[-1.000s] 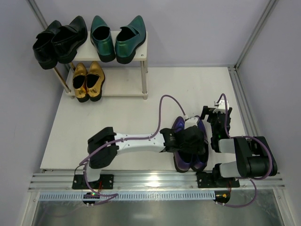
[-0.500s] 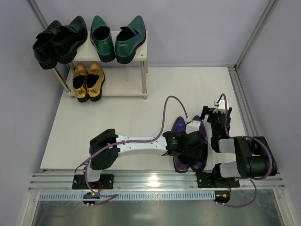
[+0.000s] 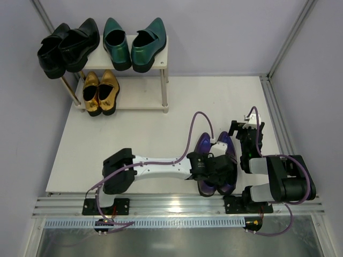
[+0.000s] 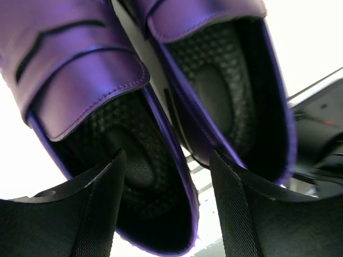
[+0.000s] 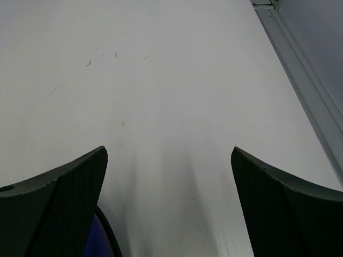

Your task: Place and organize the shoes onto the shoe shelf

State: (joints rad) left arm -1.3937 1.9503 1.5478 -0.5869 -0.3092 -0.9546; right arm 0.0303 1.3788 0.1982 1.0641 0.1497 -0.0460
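Observation:
The purple shoes (image 3: 203, 144) lie side by side on the table at the near right, toes pointing away. My left gripper (image 3: 217, 170) hangs open over their heel ends. In the left wrist view it (image 4: 169, 198) straddles the inner wall of the left purple shoe (image 4: 80, 59), one finger over its dark inside, the other by the right purple shoe (image 4: 214, 21). My right gripper (image 3: 246, 131) is open and empty just right of the pair. The shoe shelf (image 3: 142, 99) holds black shoes (image 3: 67, 45) and green shoes (image 3: 134, 43) on top and gold shoes (image 3: 101, 92) below.
The black pair overhangs the shelf's left end. The lower board is bare to the right of the gold pair. A metal rail (image 3: 278, 123) runs along the table's right edge and shows in the right wrist view (image 5: 305, 85). A purple shoe edge (image 5: 99, 243) shows there too.
My left gripper has slid very slightly toward me along the purple shoes. The right arm and the shoes have not moved.

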